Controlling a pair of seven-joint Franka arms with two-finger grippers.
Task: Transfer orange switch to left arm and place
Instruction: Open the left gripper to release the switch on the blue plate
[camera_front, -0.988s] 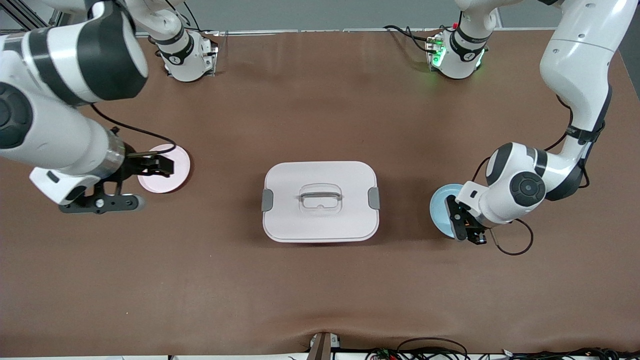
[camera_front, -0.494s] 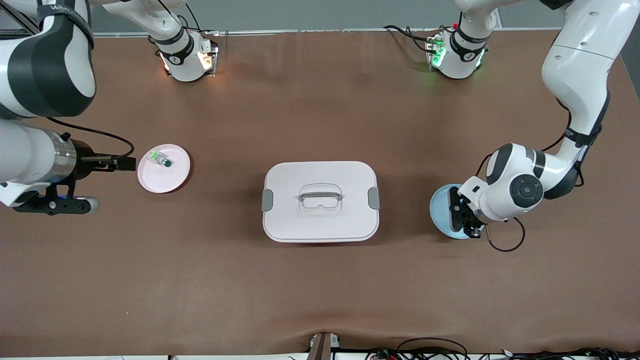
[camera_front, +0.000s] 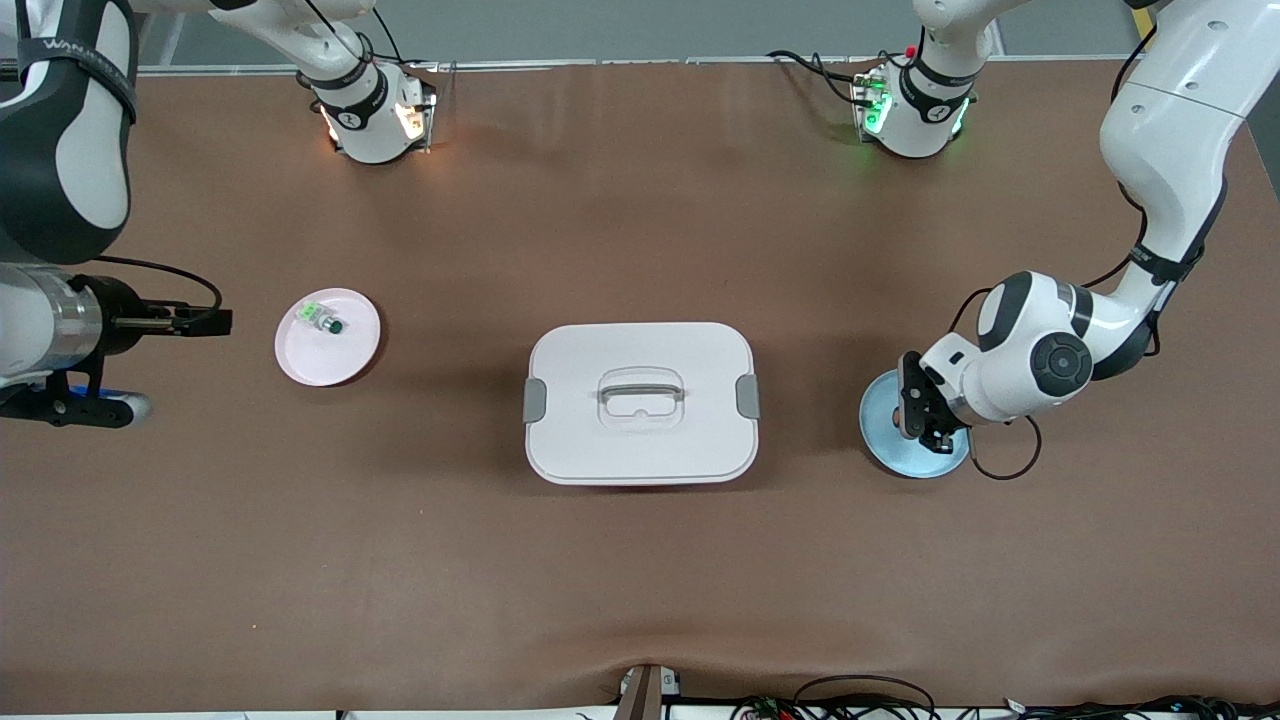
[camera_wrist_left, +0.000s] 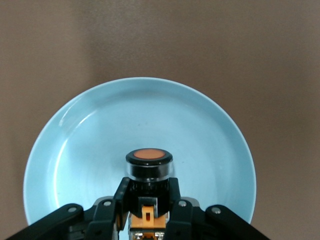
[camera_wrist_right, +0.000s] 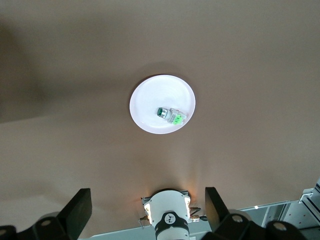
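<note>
The orange switch (camera_wrist_left: 149, 162), black-bodied with an orange round face and an orange end block, is clamped between my left gripper's (camera_wrist_left: 148, 187) two black fingers. That left gripper (camera_front: 925, 410) hangs low over the blue plate (camera_front: 890, 442), which fills the left wrist view (camera_wrist_left: 90, 140). In the front view the hand hides the switch. The white box (camera_front: 640, 445) with grey clips sits mid-table between the two plates. My right gripper (camera_front: 205, 322) is open and holds nothing, up off the table past the pink plate (camera_front: 350, 358) at the right arm's end; its fingers (camera_wrist_right: 80, 207) stand wide apart.
On the pink plate (camera_wrist_right: 150, 97) lies a small green-capped switch (camera_front: 322, 318), also seen from the right wrist (camera_wrist_right: 170, 115). The arm bases stand along the table's edge farthest from the front camera. A black cable loops beside the blue plate.
The right arm has drawn back from the pink plate toward its end of the table, uncovering the green switch. The left gripper has shifted slightly over the blue plate, still shut on the orange switch.
</note>
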